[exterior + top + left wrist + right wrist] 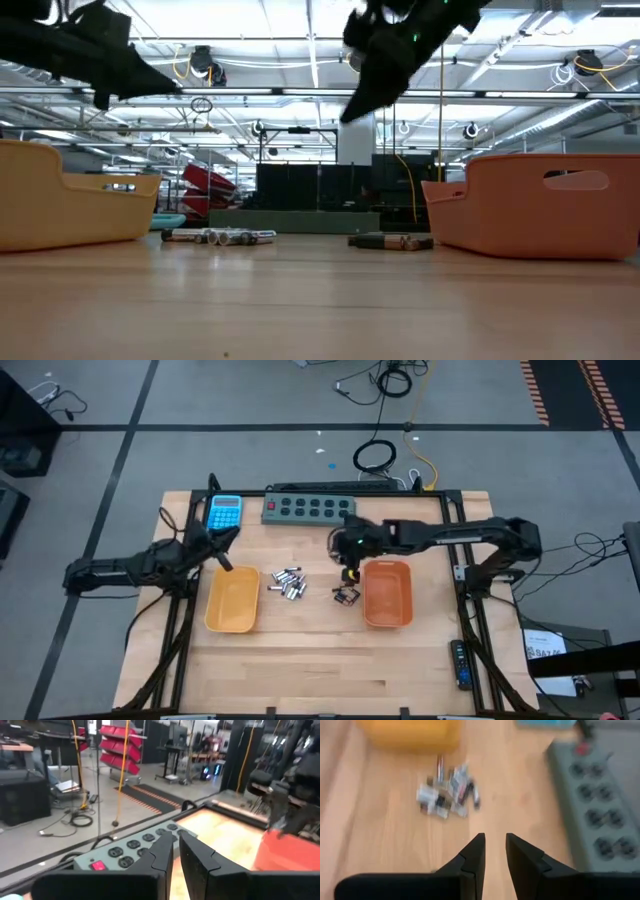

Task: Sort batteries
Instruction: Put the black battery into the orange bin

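Silvery-grey batteries (288,582) lie in a loose pile on the table between the trays, blurred in the right wrist view (447,795) and seen end-on in the low view (220,236). A smaller cluster of dark batteries (346,595) (392,241) lies beside the orange tray (387,593). My right gripper (350,571) (495,842) hovers above the table just beyond the dark cluster, its fingers a little apart with nothing between them. My left gripper (226,556) (176,845) waits in the air over the yellow tray's (232,600) far rim, its fingers almost together and empty.
A grey power strip (310,508) and a blue calculator (225,512) lie along the table's far edge. The yellow tray (70,205) and the orange tray (545,205) stand either side of the batteries. Bare wood stretches toward the near edge.
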